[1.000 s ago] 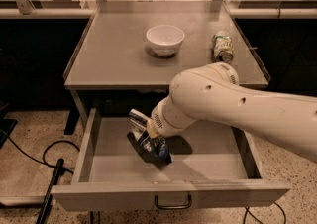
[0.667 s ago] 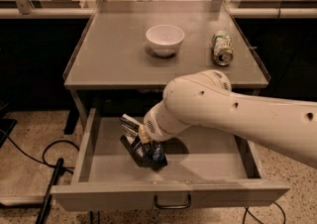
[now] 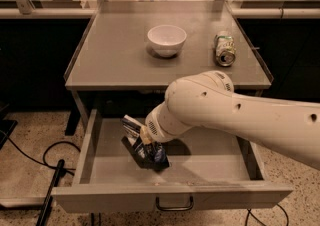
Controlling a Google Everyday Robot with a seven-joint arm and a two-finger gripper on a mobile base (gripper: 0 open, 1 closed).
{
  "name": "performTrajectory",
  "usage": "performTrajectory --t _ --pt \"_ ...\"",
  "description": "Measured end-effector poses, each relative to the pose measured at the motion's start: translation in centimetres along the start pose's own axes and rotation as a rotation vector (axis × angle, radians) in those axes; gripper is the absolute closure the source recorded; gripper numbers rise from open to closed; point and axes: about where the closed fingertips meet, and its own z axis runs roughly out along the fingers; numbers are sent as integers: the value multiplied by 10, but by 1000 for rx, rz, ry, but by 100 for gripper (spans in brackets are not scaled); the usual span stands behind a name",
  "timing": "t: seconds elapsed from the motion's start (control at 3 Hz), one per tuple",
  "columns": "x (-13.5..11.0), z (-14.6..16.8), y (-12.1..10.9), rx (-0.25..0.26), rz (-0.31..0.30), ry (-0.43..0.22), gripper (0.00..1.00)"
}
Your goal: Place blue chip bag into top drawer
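Camera view, single frame.

- Top drawer (image 3: 220,160) is pulled fully out below the bench (image 3: 112,50); front panel faces the camera, dark bail handle (image 3: 174,204) at centre.
- White arm (image 3: 240,115) enters from the right and reaches down into the drawer. Gripper (image 3: 141,142) sits low inside, left of centre, just above the drawer floor.
- Blue chip bag (image 3: 158,156) is inside the drawer, at the gripper's tip, touching or nearly touching the floor. It reads as a dark crumpled shape with one blue patch showing.
- Gripper state: cannot tell. The wrist and the bag hide the contact, so clamped on the bag or already let go are both possible.
- On the bench, untouched: white bowl (image 3: 167,39) near centre, green-and-silver can (image 3: 225,49) lying on its side to the right, well apart from the bowl.

Judgement: this is the placing step, near its end, since the bag is already within the drawer walls.

Next move calls for a clean release, if the bag has not already been let go, then a straight lift of the wrist, clear of the bench's front edge overhead and without dragging the bag out.
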Motion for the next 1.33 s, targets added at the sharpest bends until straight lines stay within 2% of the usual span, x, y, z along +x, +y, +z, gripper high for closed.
performTrajectory --t 1.0,1.33 --pt "0 0 0 0 0 0 12" --pt "0 0 0 0 0 0 0"
